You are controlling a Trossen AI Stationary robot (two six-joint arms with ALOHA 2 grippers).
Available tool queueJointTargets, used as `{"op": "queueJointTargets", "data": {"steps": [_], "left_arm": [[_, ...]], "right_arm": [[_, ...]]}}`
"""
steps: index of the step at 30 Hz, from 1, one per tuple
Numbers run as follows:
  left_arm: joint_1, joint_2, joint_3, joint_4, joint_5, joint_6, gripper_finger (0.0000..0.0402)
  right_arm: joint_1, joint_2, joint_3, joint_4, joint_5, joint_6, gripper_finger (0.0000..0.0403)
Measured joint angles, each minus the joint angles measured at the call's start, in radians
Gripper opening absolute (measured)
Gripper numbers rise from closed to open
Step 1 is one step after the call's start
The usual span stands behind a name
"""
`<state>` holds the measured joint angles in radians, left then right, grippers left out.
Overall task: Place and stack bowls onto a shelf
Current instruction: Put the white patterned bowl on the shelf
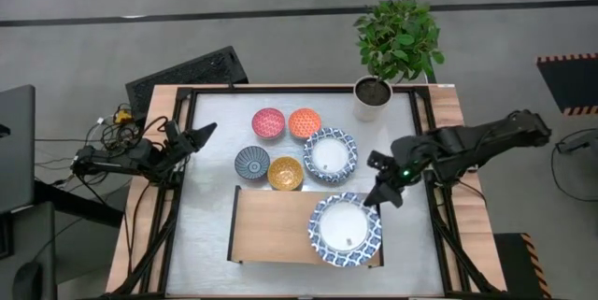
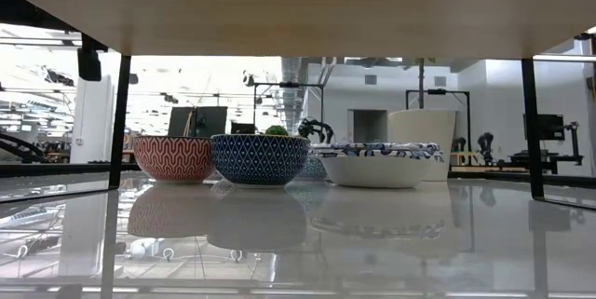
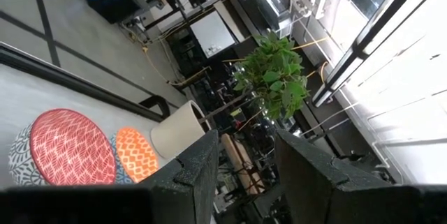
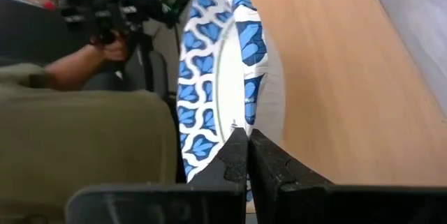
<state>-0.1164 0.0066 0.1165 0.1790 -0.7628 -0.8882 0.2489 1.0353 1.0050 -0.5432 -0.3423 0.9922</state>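
Right gripper (image 1: 382, 194) apparently pinching blue-and-white bowl (image 1: 346, 229), white inside

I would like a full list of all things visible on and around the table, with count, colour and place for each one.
Large bowls: 2, blue-and-white with white insides; one on the shelf's right end, one on the table behind it.
Small bowls: 4 on the table behind the shelf; pink-red, orange, dark blue-grey, yellow.
Shelf: 1, light wood with black end frames, near side of the table.
Plant pot: 1, white, holding a green plant, far right of the table.
Table: 1, pale glossy top, wood edges.
Person's hand: 1, beyond the table, in the right wrist view.
Left gripper: dark, open, at the table's left edge.
Right gripper: dark, shut on the rim of the shelf's large bowl.
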Motion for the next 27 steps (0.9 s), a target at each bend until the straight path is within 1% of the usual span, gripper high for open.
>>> {"op": "queueJointTargets", "data": {"steps": [5, 10, 15, 22, 24, 27], "left_arm": [[0.000, 0.000, 0.000, -0.011, 0.033, -0.007, 0.0128], [0.000, 0.000, 0.000, -0.011, 0.036, -0.007, 0.0128], [0.000, 0.000, 0.000, -0.011, 0.036, -0.007, 0.0128], [0.000, 0.000, 0.000, -0.013, 0.045, -0.007, 0.0128], [0.000, 0.000, 0.000, -0.014, 0.045, -0.007, 0.0128], [0.000, 0.000, 0.000, -0.016, 0.045, 0.002, 0.0128]], "right_arm": [[-0.001, 0.046, 0.000, -0.001, -0.037, -0.028, 0.0024], [-0.018, 0.076, 0.000, -0.024, -0.040, -0.033, 0.0025], [-0.037, 0.084, 0.000, -0.093, -0.029, -0.032, 0.0035], [-0.050, 0.078, 0.000, -0.104, -0.026, -0.032, 0.0040], [-0.050, 0.078, 0.000, -0.104, -0.026, -0.032, 0.0045], [-0.050, 0.078, 0.000, -0.104, -0.025, -0.032, 0.0063]]}}
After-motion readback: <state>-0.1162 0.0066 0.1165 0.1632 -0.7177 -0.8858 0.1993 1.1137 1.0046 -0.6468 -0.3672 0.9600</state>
